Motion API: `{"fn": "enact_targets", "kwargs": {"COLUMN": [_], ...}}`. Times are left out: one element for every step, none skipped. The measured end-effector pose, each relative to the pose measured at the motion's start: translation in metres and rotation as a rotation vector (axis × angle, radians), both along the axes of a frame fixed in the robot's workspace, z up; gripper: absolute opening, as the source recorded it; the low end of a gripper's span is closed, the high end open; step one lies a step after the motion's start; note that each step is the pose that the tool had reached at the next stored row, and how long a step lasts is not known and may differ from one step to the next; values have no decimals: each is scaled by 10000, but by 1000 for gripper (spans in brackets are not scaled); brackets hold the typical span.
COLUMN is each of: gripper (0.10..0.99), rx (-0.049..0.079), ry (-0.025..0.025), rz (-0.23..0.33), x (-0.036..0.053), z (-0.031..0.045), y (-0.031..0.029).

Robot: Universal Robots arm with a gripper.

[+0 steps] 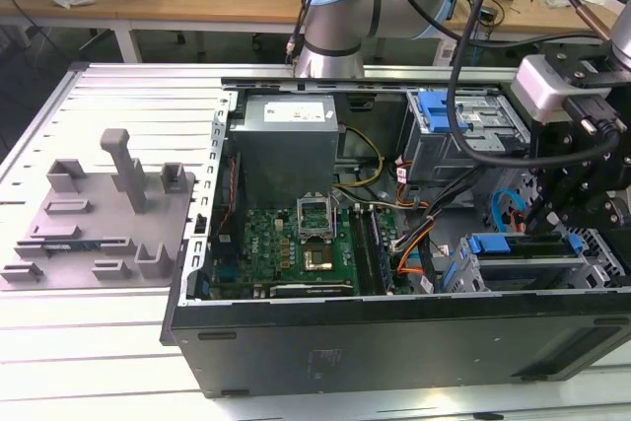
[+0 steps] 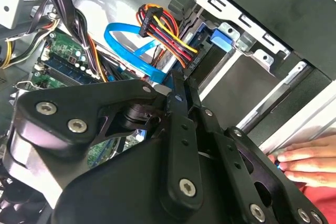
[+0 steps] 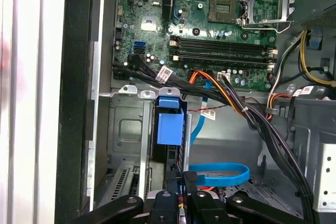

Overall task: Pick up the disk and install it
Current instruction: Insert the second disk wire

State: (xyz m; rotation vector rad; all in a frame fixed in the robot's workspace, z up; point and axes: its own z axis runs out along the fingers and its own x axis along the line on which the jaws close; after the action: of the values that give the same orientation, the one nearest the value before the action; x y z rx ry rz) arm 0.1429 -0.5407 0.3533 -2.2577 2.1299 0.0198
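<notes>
The claw is seen in the first wrist view down at the disk, which is stood on edge in the metal drive cage in a corner of the open computer case. The claw is nearly closed. A person's hand is laid by the case's edge.

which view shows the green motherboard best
The first wrist view: the motherboard lies face-on, with its socket and slots plain. The exterior view shows it inside the case, partly behind cables. The second wrist view catches a corner beside the gripper.
</notes>
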Motion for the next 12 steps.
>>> {"fn": "enact_targets", "kwargs": {"gripper": [161,161,161,161,161,161,161,161,161,161,161,161], "rx": [2,3,5,7,11,13,14,14,16,17,19,20], "ry": [-1,0,0,0,0,-1,0,0,-1,0,0,0], "rz": [11,22,41,59,68,75,86,92,99,106,113,120], "x": [0,1,1,1,1,1,1,1,1,1,1,1], "z": [-2,-4,-7,-11,-15,-17,-21,-23,-25,-28,-31,-33], "y": [-1,-2,-4,-5,-7,-9,-11,-12,-12,-13,-13,-14]}}
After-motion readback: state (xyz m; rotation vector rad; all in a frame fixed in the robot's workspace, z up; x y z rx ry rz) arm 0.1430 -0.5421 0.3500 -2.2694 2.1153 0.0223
